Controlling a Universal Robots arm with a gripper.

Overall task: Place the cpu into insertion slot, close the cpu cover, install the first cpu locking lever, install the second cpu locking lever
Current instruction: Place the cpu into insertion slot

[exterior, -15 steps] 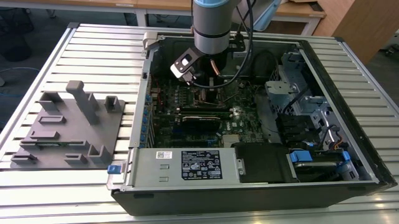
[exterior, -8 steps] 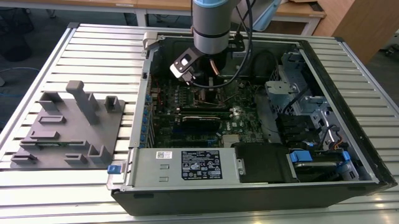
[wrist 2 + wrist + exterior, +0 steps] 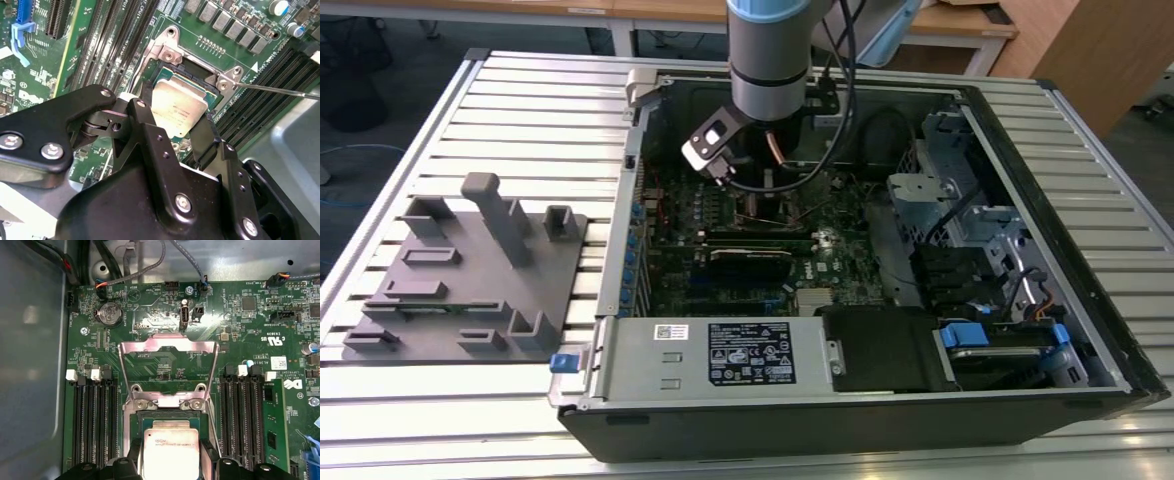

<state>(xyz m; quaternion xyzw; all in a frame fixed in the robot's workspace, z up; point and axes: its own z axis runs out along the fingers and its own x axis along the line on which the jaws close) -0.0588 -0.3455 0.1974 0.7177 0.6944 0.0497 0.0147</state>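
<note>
In both wrist views the cpu (image 3: pixel 181 100) (image 3: pixel 171 440), a flat silver-grey square, sits between my gripper's black fingers (image 3: pixel 144 116). My gripper (image 3: pixel 176 114) (image 3: pixel 172 462) is shut on its two opposite edges. The chip hangs just over the insertion slot (image 3: pixel 170 414), a dark socket with a silver rim (image 3: pixel 165 52). The cpu cover (image 3: pixel 169 345), a thin silver frame, stands swung open at the socket's far side. A thin wire locking lever (image 3: pixel 280 89) sticks out beside the socket, unlatched. In the exterior view the gripper (image 3: pixel 761 195) reaches down into the open computer case.
Long black memory slots (image 3: pixel 95 420) (image 3: pixel 245 415) flank the socket closely on both sides. Cables (image 3: pixel 834 150) hang beside the arm. A power supply (image 3: pixel 720 350) and drive cage (image 3: pixel 961 200) fill the case's near and right sides. A grey fixture block (image 3: pixel 467 270) stands outside on the exterior view's left.
</note>
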